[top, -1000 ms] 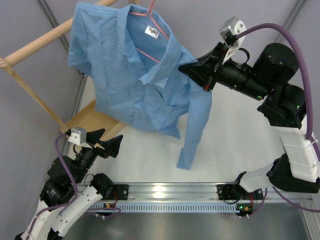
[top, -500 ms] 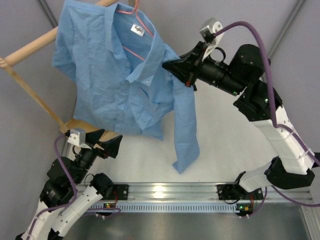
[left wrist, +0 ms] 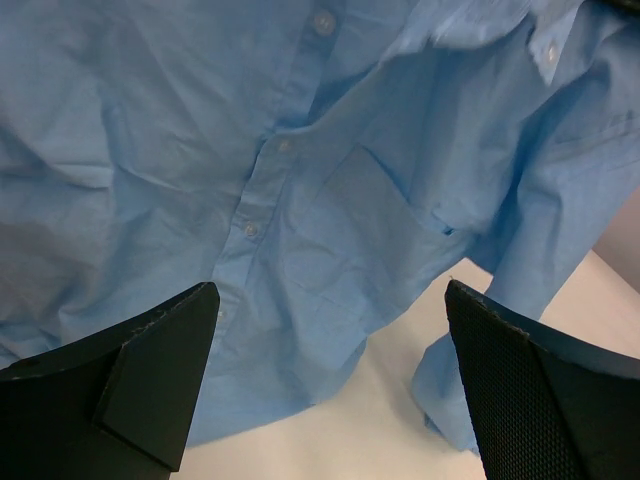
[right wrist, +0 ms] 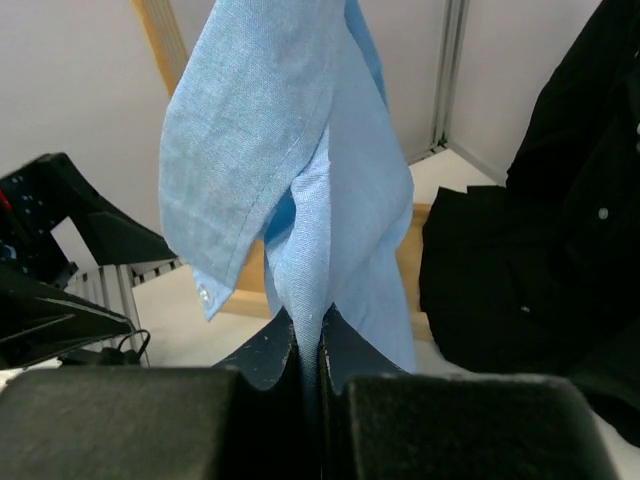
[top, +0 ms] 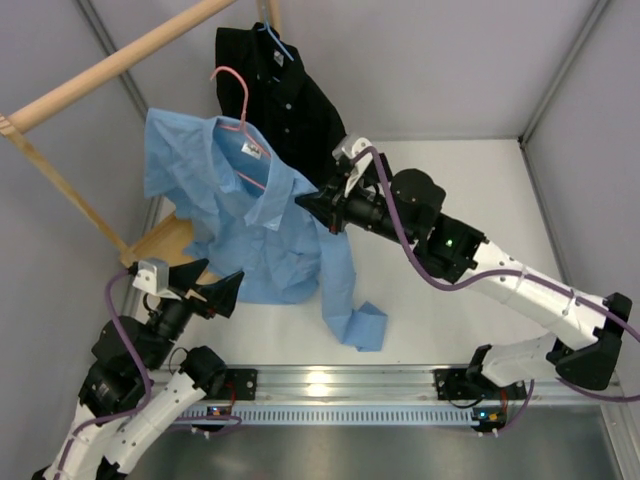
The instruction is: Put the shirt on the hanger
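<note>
My right arm has swung down and leftward. The light blue shirt (top: 250, 225) has dropped with it from the wooden rail (top: 110, 65), uncovering the black shirt (top: 295, 100). The pink hanger (top: 245, 100) sits in the collar with its hook free. I judge the shoulder nearest my right jaws is on the hanger. Those jaws are clamped on the shirt's shoulder. My left jaws gape wide and empty, facing its front, while a sleeve trails on the bench (top: 470, 190).

shirt (top: 228, 222) on hanger (top: 244, 100), black shirt (top: 300, 112) behind — rightward
</note>
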`<state>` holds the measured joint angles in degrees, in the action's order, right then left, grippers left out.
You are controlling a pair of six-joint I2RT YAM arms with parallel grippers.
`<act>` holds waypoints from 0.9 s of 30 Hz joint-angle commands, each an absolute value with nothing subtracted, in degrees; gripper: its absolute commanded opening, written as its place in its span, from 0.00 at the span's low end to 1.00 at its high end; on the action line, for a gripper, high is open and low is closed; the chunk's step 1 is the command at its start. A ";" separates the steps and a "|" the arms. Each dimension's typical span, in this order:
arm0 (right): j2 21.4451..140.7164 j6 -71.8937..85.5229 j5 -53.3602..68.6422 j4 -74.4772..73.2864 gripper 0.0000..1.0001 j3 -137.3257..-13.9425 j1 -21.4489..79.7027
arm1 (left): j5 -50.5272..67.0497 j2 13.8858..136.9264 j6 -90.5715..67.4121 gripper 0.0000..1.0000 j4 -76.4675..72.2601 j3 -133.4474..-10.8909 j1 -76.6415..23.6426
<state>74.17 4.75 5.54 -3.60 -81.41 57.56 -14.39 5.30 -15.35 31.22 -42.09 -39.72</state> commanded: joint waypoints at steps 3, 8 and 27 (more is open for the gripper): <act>73.81 5.01 2.46 11.87 0.00 -80.86 59.94 | -13.80 4.31 -15.56 0.98 28.65 -41.84 -39.55; 79.87 5.19 -1.30 12.21 0.00 -85.33 60.99 | -14.33 4.13 -15.56 0.98 28.74 -41.84 -39.46; 112.64 1.85 -0.53 -8.07 0.00 -130.84 62.49 | -16.70 2.55 -16.26 0.98 29.00 -41.66 -39.55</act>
